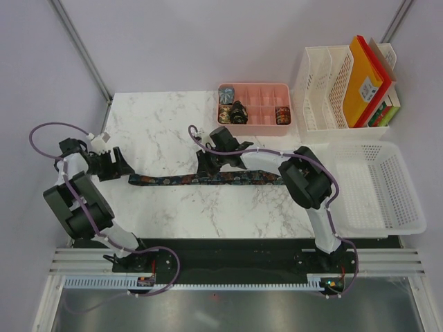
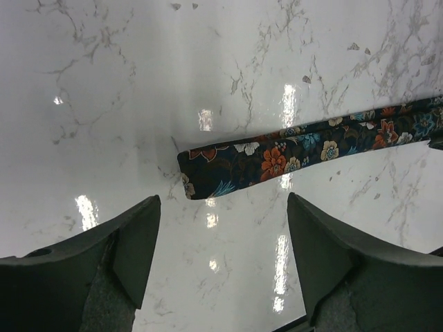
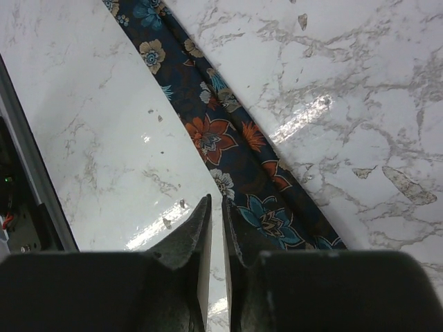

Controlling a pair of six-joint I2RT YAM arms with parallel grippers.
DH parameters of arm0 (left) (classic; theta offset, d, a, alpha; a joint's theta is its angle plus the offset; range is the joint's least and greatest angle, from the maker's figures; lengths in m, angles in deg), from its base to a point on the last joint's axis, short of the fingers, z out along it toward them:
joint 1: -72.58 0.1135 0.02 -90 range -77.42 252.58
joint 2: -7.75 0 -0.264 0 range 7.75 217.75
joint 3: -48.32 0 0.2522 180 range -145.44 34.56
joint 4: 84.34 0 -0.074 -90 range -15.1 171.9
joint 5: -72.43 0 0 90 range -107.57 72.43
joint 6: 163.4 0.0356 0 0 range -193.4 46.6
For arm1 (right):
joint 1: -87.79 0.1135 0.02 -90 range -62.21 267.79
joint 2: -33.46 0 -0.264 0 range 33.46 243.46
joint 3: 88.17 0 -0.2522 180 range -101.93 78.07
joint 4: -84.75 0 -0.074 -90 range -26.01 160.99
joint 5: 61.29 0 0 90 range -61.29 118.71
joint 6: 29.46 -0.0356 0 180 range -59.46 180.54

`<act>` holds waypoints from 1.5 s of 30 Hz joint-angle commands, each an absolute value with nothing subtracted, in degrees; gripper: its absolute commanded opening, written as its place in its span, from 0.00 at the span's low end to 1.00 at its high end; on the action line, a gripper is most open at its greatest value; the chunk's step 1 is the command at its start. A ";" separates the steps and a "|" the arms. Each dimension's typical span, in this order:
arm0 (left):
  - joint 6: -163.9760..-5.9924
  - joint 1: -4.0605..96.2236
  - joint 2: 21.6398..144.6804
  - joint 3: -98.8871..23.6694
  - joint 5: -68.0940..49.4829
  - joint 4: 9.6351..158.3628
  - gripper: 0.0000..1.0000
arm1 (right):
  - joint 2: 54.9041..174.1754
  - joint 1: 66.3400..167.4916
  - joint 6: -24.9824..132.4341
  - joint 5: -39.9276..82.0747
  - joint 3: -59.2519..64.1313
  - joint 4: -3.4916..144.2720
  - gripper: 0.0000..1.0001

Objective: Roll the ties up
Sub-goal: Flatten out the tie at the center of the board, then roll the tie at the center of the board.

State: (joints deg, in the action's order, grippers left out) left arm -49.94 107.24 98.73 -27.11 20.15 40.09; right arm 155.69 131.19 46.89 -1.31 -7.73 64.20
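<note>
1. The left gripper (image 2: pixel 221 207) has its jaws spread wide, with nothing between them. Its two dark fingers (image 2: pixel 131 242) frame a patch of bare marble tabletop (image 2: pixel 138 83).
2. Just ahead of that open gap lies one end of the floral necktie (image 2: pixel 277 155). The end is flat on the marble and apart from both fingers.
3. The right gripper (image 3: pixel 216 204) has its jaws pressed almost together, with only a thin slit between the tips. I can see nothing caught in the slit.
4. In the right wrist view the necktie runs diagonally right beside those tips and passes under the right-hand one. I cannot tell whether the finger touches the cloth.
5. From above, the necktie lies as a long, nearly straight strip across the middle of the table. The left gripper (image 1: pixel 114 164) sits at its left end and the right gripper (image 1: pixel 205 166) over its middle stretch.
6. At the far edge is a pink compartment tray (image 1: pixel 255 129). It holds a grey-blue coil (image 1: pixel 227 95), a dark coil (image 1: pixel 239 111) just beside that, and a red-orange coil (image 1: pixel 282 114) at the right end.
7. To the right of the tray stands a white file rack (image 1: pixel 318 90) holding an orange folder (image 1: pixel 363 79). A white mesh basket (image 1: pixel 374 187) lies nearer the arms.
</note>
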 commanded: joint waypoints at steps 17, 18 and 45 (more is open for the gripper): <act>-61.45 107.82 106.72 -24.06 21.98 49.73 0.50 | 159.40 132.00 46.39 0.94 -9.73 68.17 0.17; -61.36 107.83 106.98 -24.06 22.07 49.81 0.47 | 159.32 131.91 46.30 1.03 -9.82 68.09 0.17; -65.58 103.89 91.62 -28.10 21.82 39.80 0.04 | 154.40 128.84 38.22 -6.08 -12.98 67.65 0.22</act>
State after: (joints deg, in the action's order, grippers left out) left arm -62.97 106.60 97.14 -25.82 22.70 42.56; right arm 158.97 130.79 42.04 -1.42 -10.79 66.30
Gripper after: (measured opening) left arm 0.092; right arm 0.208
